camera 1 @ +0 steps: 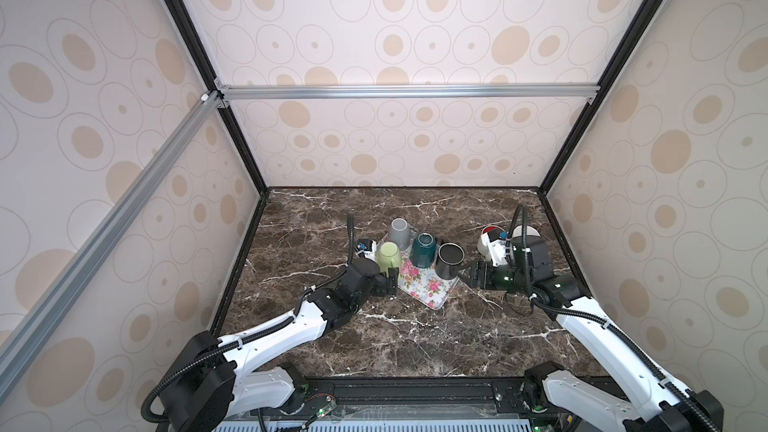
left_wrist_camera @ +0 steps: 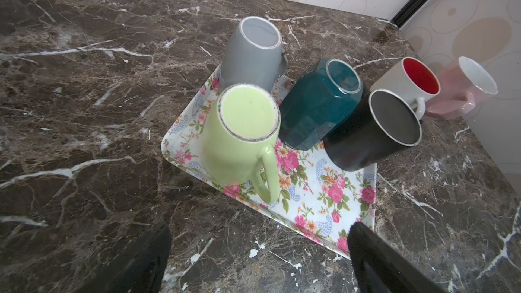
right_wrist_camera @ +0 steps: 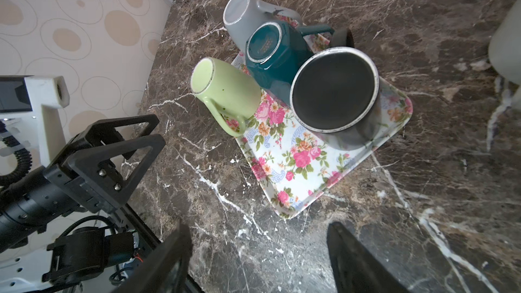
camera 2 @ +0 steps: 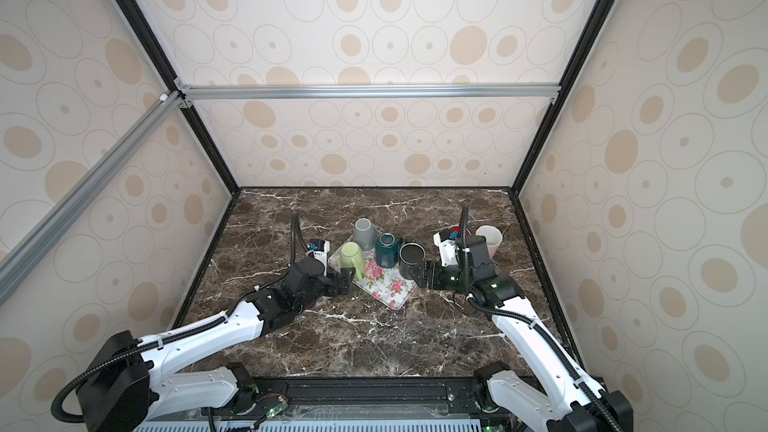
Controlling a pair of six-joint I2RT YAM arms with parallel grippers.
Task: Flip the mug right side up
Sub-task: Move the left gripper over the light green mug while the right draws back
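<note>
Looks like a pre-grasp step: both sets of jaws gape empty, the green mug (left_wrist_camera: 239, 136) bottom-up just ahead of the left gripper (left_wrist_camera: 259, 260), so next it needs a handle grab and flip.

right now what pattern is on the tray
Pink roses with green leaves on white; the tray shows best in the left wrist view.

Brown marble table (camera 1: 374, 342), floral tray (camera 1: 419, 284), seemingly two mugs (left_wrist_camera: 448, 88) beside

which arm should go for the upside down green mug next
Left. The open left gripper sits right beside the green mug, whose handle faces it on the floral tray; the right gripper is by the black mug.
</note>
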